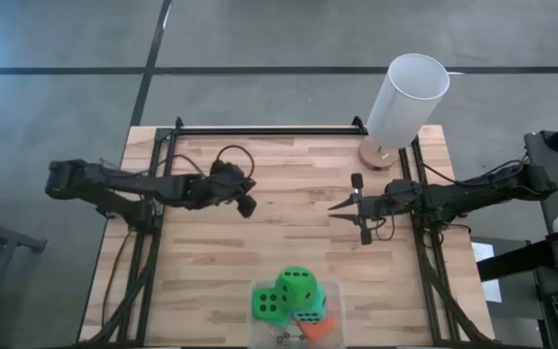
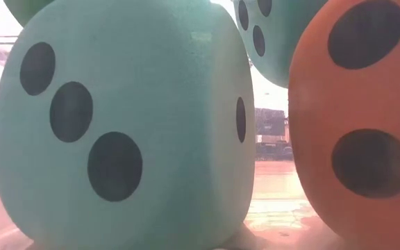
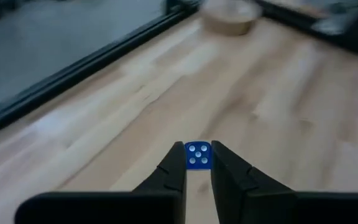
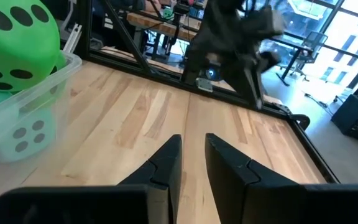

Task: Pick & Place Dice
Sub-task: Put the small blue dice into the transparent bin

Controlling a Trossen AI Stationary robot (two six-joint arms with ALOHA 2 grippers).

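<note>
The large dice sit heaped in a clear bin at the counter's six o'clock edge: two green on top, a teal one and an orange-red one below. The left gripper hovers at about nine o'clock from the counter's centre, its fingers pinching a small blue die with white pips. The right gripper sits at three o'clock, its fingers nearly closed and seemingly holding nothing. A white cylinder on a wooden base stands at one o'clock.
</note>
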